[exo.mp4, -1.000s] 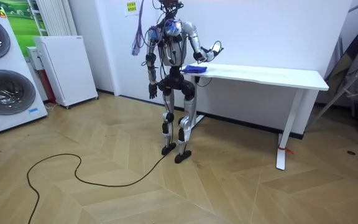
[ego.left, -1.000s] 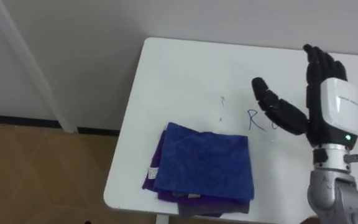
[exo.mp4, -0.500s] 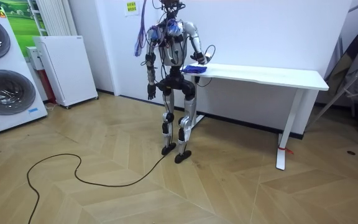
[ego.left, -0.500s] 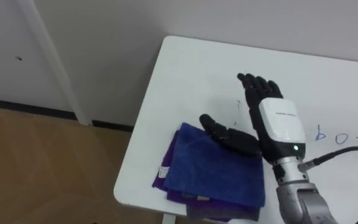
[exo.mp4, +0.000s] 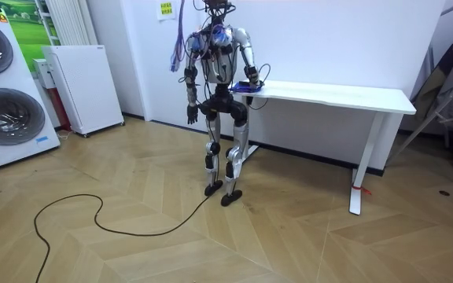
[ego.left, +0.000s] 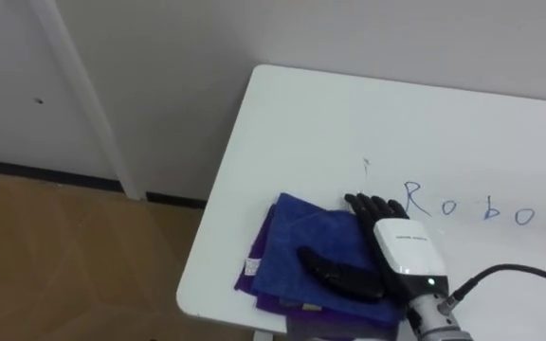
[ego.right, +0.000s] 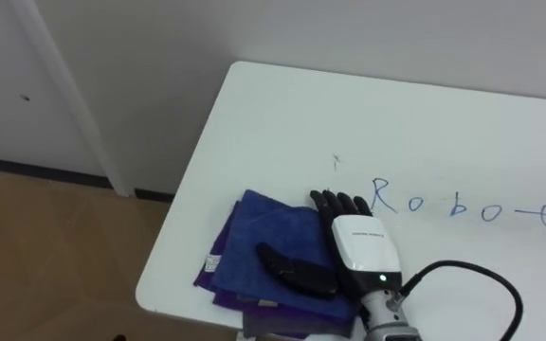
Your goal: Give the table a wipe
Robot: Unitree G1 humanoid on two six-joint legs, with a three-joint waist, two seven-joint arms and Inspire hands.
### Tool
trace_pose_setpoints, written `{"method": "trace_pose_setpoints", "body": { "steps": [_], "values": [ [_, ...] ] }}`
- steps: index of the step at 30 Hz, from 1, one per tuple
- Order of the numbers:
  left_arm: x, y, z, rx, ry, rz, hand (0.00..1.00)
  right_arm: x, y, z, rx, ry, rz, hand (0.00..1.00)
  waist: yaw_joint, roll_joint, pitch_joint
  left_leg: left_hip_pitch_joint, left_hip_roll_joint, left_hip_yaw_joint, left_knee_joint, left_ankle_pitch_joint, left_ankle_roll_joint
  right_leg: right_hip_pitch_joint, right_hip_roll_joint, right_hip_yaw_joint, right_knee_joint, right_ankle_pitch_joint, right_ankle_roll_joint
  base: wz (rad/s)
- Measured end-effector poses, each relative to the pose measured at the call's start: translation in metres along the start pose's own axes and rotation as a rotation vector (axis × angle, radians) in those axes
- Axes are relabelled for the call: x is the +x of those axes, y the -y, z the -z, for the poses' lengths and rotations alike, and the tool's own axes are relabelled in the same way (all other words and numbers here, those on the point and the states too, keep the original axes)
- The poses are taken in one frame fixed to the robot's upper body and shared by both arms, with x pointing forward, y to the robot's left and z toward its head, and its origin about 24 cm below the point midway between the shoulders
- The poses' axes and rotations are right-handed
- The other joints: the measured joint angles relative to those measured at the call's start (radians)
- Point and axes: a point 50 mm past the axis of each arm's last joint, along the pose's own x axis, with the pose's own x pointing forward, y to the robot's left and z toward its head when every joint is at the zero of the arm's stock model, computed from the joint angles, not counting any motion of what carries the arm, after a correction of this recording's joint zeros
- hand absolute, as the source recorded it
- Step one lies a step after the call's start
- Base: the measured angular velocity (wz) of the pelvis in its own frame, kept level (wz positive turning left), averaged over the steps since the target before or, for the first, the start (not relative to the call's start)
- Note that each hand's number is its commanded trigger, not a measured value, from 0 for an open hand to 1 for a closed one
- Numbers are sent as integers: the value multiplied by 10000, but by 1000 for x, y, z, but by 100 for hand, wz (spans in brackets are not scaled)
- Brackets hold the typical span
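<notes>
A folded blue cloth [ego.left: 301, 248] [ego.right: 263, 232] lies on a purple one at the near left corner of the white table [ego.left: 349, 123] [ego.right: 282, 123] [exo.mp4: 344, 96]. My right hand [ego.left: 387, 251] [ego.right: 349, 246] rests flat on the cloth's right part, fingers straight and thumb spread over the fabric. Blue handwriting [ego.left: 486, 206] [ego.right: 453, 204] runs across the tabletop to the right of the hand. In the room view I stand at the table's left end, right hand [exo.mp4: 252, 76] on the cloth [exo.mp4: 242, 86], left hand [exo.mp4: 189, 115] hanging at my side.
A white wall rises behind the table. Wooden floor [ego.left: 64, 256] lies beyond the table's left edge. In the room view a white cabinet [exo.mp4: 81, 86] and washing machines [exo.mp4: 6, 94] stand at the left.
My right hand came down from above the table and moved left onto the blue cloth. The head camera shifted, and the hand's move brought more of the handwriting into sight.
</notes>
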Motion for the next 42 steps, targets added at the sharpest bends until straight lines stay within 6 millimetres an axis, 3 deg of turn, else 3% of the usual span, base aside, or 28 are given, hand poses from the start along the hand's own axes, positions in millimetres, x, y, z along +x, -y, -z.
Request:
{"method": "trace_pose_setpoints", "body": {
  "steps": [11, 21, 27, 42],
  "values": [
    [0, 1, -2, -14, 90, -132, 0, -1, -2, 1, -82, -56, -89, 0, -17, -14, 51, -184, -15, -2, 79, -4, 5, -54, 3, -35, 1, 1, 2, 3],
    [-1, 7, -4, 98, 134, 58, 0, -5, -3, 1, -1142, 249, 67, 0, -55, 220, -6, -215, -23, -5, 120, -4, 6, -53, 8, -42, 0, 2, 3, 1],
    [-1, 8, -2, 146, 104, 99, 0, -8, -5, 2, -1473, 257, 131, 0, -77, 179, -43, -219, -50, -85, 170, -4, 6, -16, 3, -30, 4, 2, 3, 4],
    [-2, 14, -3, 435, 173, 309, 0, -15, -10, 4, -1336, 398, 661, 0, 39, 163, -31, -159, -54, -168, 167, -1, 11, 68, 13, -20, -4, 2, 4, 1]
  ]
}}
